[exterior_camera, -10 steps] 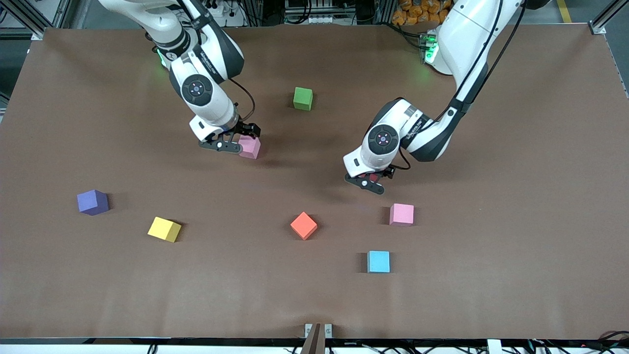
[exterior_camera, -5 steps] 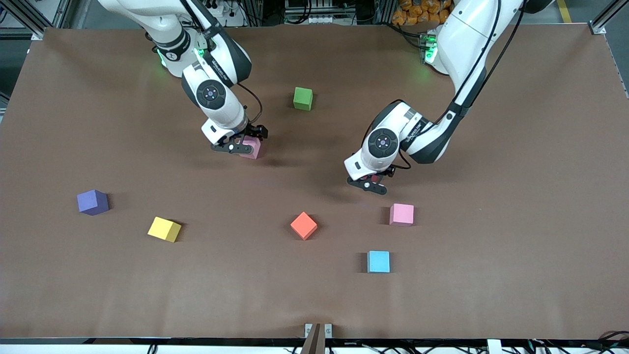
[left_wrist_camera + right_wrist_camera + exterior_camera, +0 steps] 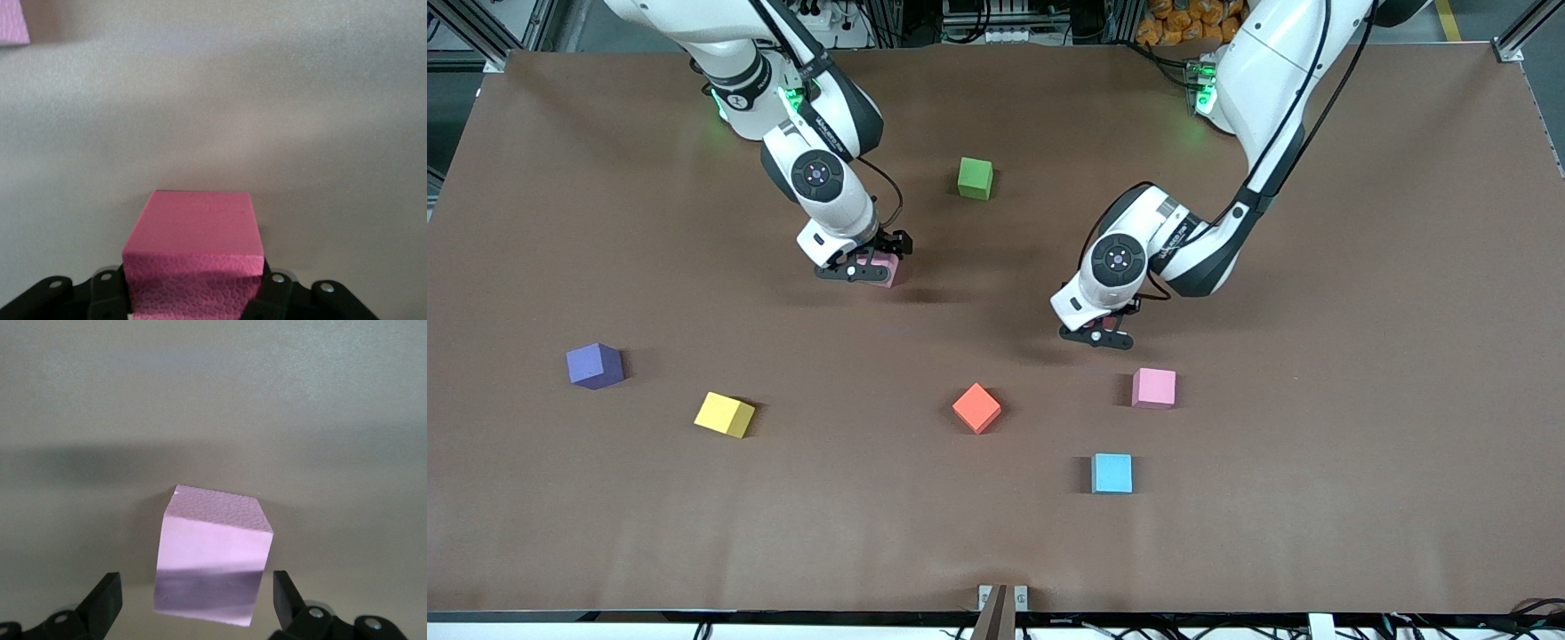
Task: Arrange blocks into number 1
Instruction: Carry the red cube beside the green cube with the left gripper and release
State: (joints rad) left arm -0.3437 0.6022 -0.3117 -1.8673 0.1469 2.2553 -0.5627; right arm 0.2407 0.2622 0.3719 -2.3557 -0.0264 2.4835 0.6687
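Left jaws (image 3: 1100, 330) clamped on red block (image 3: 192, 250), low over mid-counter. Right jaws (image 3: 869, 263) wide apart, straddling pink block (image 3: 212, 563) (squarely between them, on counter near green block (image 3: 975, 178)).

A brown table cover (image 3: 1360, 444) spreads matte and flat across nearly the whole front view, with faint creases toward its edges. At the middle of the edge nearest the front camera, a small metal bracket (image 3: 1001, 597) grips the cover. Thin cables (image 3: 1449, 627) run along that same near edge toward the left arm's end. Aluminium frame posts (image 3: 1516, 40) stand at the corners farthest from the camera. Off the table, past its farthest edge, sits a heap of orange items (image 3: 1183, 18), and near it a yellow floor stripe (image 3: 1448, 18).
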